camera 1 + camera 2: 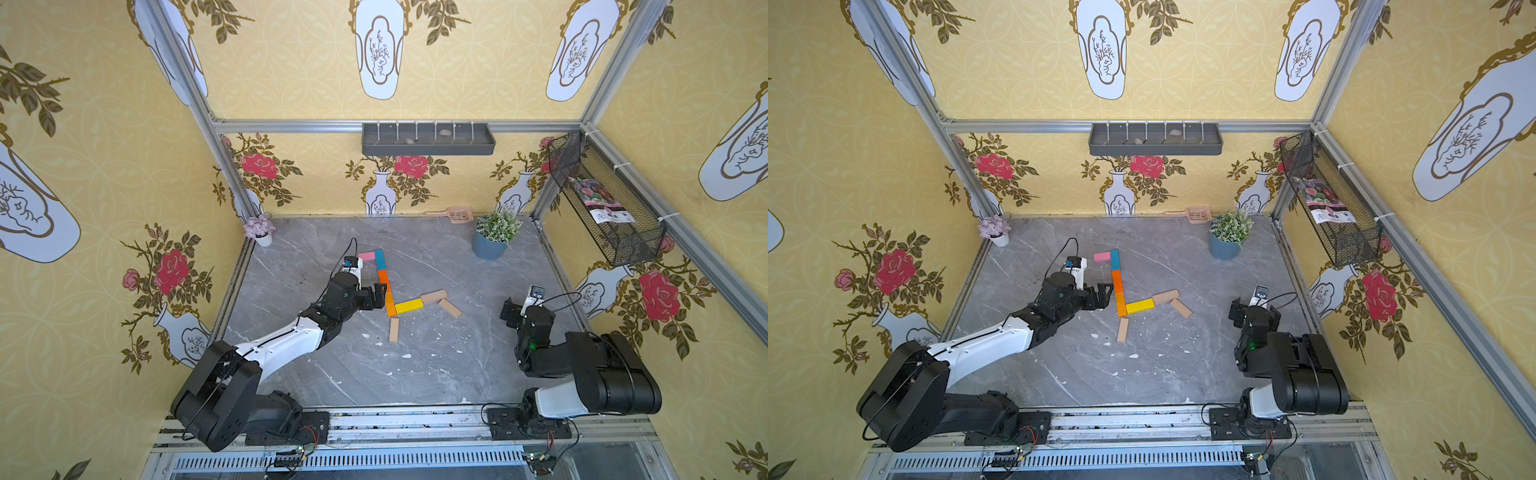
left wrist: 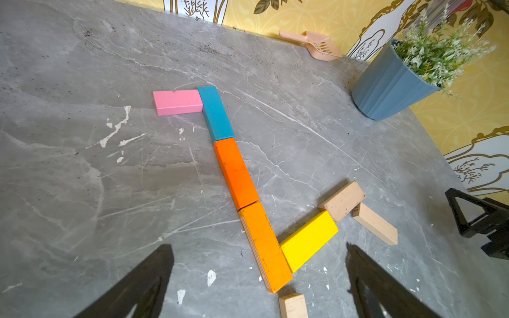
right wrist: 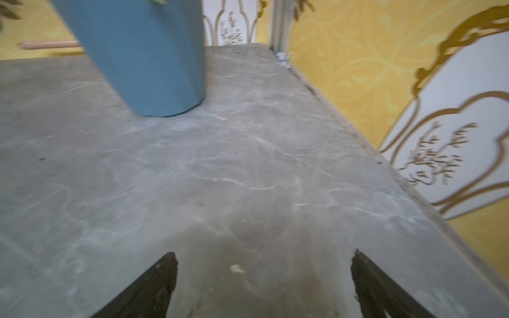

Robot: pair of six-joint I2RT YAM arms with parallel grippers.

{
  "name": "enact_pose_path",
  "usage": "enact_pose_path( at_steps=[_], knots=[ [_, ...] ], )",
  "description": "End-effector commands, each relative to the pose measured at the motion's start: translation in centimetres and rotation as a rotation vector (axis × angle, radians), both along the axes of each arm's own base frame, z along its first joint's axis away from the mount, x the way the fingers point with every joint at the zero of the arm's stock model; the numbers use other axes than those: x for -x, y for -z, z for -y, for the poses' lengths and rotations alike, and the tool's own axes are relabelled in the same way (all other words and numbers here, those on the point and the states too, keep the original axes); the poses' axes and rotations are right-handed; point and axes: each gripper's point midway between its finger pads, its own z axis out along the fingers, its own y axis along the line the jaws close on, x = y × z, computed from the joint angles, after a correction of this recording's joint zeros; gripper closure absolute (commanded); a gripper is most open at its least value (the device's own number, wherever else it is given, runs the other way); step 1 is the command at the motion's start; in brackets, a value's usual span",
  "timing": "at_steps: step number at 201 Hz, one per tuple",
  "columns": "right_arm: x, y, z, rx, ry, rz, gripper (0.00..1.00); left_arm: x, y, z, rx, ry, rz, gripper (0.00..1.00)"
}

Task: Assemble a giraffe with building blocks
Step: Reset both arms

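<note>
The giraffe [image 1: 383, 277] is laid flat mid-table [image 1: 415, 374]. The left gripper [image 1: 379, 296], spread wide and empty, is held at its nine o'clock. The right gripper [image 1: 509, 311], equally wide and empty, is at its three o'clock.

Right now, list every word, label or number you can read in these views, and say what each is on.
None can be read.
Flower packet in the mesh basket: white label with dark print, too small to read.
White camera housing on the left wrist: dark marking, too blurred to read.
Building blocks: no print shows.
</note>
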Motion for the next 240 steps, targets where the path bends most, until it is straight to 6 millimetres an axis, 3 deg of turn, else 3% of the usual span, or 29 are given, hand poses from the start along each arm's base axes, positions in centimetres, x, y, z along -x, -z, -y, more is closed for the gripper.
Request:
enact_pose_path(
  at_steps=[1,22,53,89,113,120,137,170,194,229,240],
  knots=[
    [-1.6,-2.0,-0.7,-0.069,-0.061,0.080,0.03,-0.5,0.1,-1.2,-0.086,-0.024,0.047,0.01],
    [-1.6,-2.1,-0.7,-0.074,-0.066,0.083,0.02,-0.8,-0.7,-3.1,-0.266,-0.033,0.099,0.01],
    [-1.6,-2.1,-0.7,-0.074,-0.063,0.079,0.03,-1.0,-4.5,-7.3,-0.364,-0.200,0.262,0.01],
    [-1.6,-2.1,-0.7,-0.073,-0.063,0.081,0.02,-0.2,-7.9,-13.4,-0.567,-0.405,0.464,0.01],
    [-1.6,-2.1,-0.7,-0.073,-0.065,0.081,0.03,-0.3,-6.2,-17.2,-0.648,-0.448,0.414,0.01],
    [-1.6,-2.1,-0.7,-0.073,-0.064,0.081,0.02,-0.4,-5.8,-19.3,-0.666,-0.513,0.389,0.01],
    [-1.6,-2.1,-0.7,-0.073,-0.064,0.082,0.02,-0.2,-4.8,-21.7,-0.678,-0.606,0.378,0.01],
    [-1.6,-2.0,-0.7,-0.073,-0.064,0.079,0.02,0.1,-2.5,-22.9,-0.584,-0.580,0.428,0.01],
    [-1.6,-2.1,-0.7,-0.073,-0.063,0.081,0.02,0.2,-1.2,-25.3,-0.480,-0.661,0.439,0.01],
    [-1.6,-2.1,-0.7,-0.073,-0.064,0.081,0.02,-1.0,2.0,-25.5,-0.412,-0.605,0.399,0.01],
    [-1.6,-2.1,-0.7,-0.072,-0.063,0.080,0.02,-1.5,1.7,-25.6,-0.416,-0.611,0.412,0.01]
  ],
)
